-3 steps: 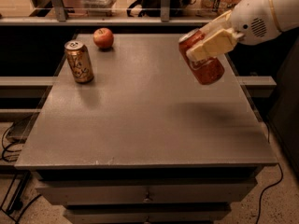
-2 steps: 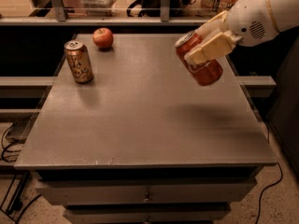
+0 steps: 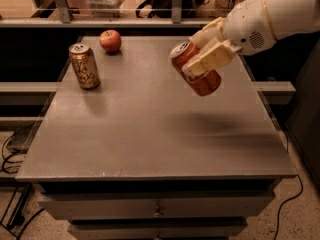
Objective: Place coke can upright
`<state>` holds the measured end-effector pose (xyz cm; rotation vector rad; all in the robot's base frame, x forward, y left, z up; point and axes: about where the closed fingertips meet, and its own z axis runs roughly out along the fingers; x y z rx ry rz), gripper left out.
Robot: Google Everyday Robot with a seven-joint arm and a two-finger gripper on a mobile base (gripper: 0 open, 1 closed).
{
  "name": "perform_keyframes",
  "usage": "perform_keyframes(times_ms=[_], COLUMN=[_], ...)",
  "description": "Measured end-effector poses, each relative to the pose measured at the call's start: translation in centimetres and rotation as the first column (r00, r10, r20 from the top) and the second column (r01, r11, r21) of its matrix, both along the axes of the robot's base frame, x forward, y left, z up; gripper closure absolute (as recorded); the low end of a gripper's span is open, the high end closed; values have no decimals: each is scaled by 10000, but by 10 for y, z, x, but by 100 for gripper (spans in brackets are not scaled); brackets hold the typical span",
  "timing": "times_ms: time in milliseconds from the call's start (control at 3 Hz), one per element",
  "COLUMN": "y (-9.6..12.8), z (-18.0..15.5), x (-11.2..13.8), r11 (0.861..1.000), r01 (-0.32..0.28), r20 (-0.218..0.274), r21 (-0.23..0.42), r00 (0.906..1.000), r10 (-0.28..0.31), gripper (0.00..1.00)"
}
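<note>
The coke can (image 3: pixel 200 76), red with a silver top, hangs tilted in the air above the right half of the grey table (image 3: pixel 150 129), its top end pointing up and to the left. My gripper (image 3: pixel 204 58) comes in from the upper right on a white arm and is shut on the coke can, with one cream finger (image 3: pixel 210 59) across the can's front. The can is clear of the tabletop and casts a shadow below it.
A gold-brown can (image 3: pixel 84 66) stands upright at the table's back left. A red apple (image 3: pixel 110 40) lies behind it near the far edge. A shelf with clutter runs behind the table. Cables lie on the floor at both sides.
My gripper has carried the coke can to the left, toward the middle of the table. The gold-brown can and the apple have not moved.
</note>
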<state>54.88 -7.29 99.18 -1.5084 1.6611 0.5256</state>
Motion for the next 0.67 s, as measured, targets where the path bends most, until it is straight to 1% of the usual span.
perform_keyframes(times_ms=[333, 667], y=[22, 38], z=[-6, -13], x=[-3, -7], r11=[9945, 9819], r01=[-869, -1332], r20=[506, 1100], r21=[591, 1346], r00=[9952, 9868], r10=[840, 1188], gripper=[100, 100])
